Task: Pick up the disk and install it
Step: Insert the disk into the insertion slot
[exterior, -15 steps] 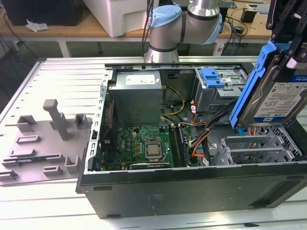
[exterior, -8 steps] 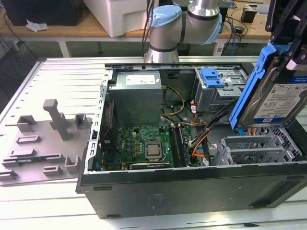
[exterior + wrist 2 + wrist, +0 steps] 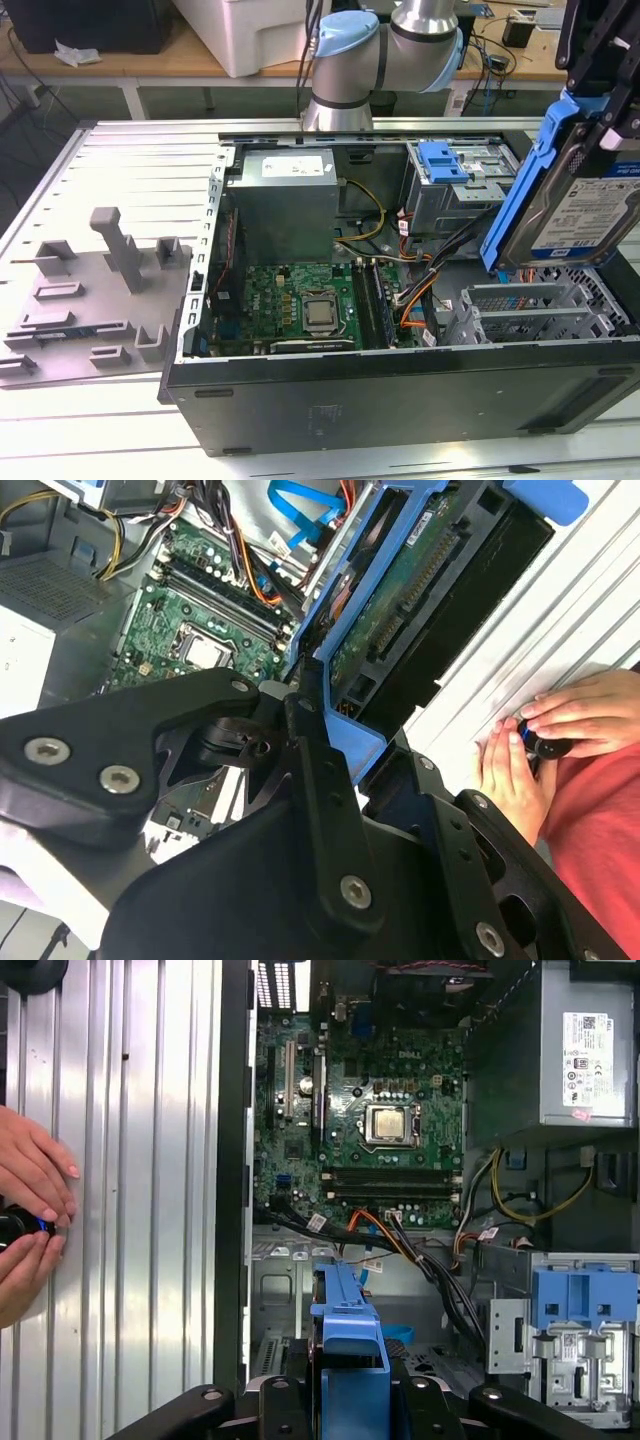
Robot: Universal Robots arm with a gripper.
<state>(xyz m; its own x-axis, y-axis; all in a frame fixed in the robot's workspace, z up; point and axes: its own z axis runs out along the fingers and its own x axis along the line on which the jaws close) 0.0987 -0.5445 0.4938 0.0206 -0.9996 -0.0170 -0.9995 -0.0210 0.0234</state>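
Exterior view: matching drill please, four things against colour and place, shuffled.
Things:
1. disk
2. fixture tray
3. bracket
4. motherboard

Colour and place:
A. grey, on the table beside the case
B. green, flat on the case floor
C. blue, atop the drive cage
D. silver with blue rails, up in the air over the case at the exterior view's right

Pairs: 1-D, 2-A, 3-C, 4-B

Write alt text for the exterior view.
The gripper holds the disk tilted above the open computer case, at the exterior view's right. A grey fixture tray lies to the case's left.
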